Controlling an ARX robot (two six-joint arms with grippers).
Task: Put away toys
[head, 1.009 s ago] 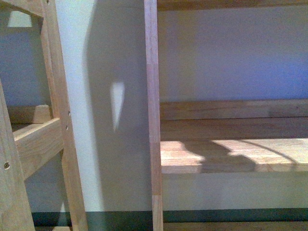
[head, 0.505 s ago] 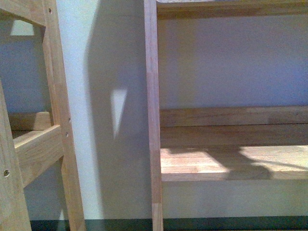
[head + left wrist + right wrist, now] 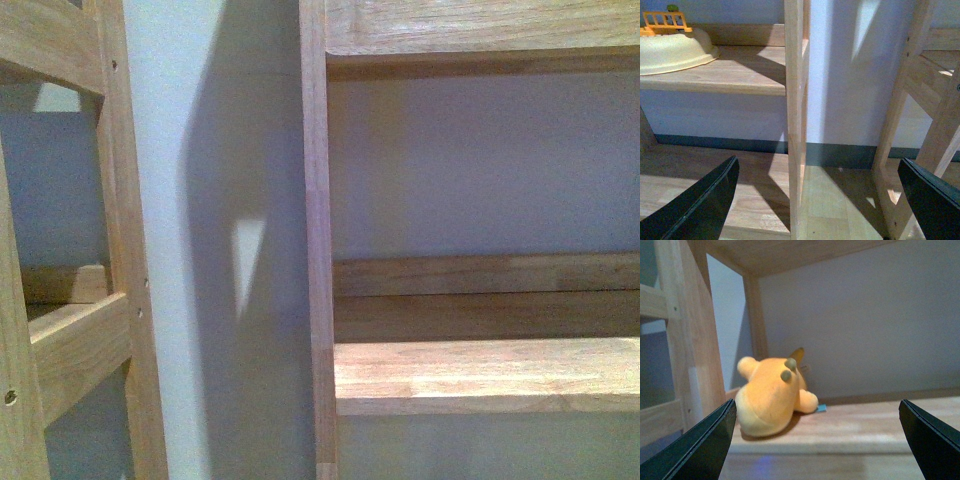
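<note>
The yellow-orange plush toy (image 3: 771, 395) lies on a wooden shelf board (image 3: 865, 427) near the shelf's side post, with a small blue tag beside it. It shows only in the right wrist view. My right gripper (image 3: 817, 440) is open and empty, its dark fingers (image 3: 705, 447) apart, a short way in front of the shelf edge and clear of the toy. My left gripper (image 3: 820, 200) is open and empty, hanging before a wooden upright (image 3: 796, 115) above the wood floor. Neither gripper shows in the front view.
The front view shows a wooden shelf unit (image 3: 480, 375) at right, its post (image 3: 318, 240) in the middle, and a ladder-like wooden frame (image 3: 80, 330) at left against a pale wall. In the left wrist view a cream bowl-shaped toy (image 3: 672, 50) with an orange fence sits on a shelf.
The front view has shifted upward: the shelf board sits lower in frame, an upper shelf has come into view, and the shadow across the board's lit front is gone.
</note>
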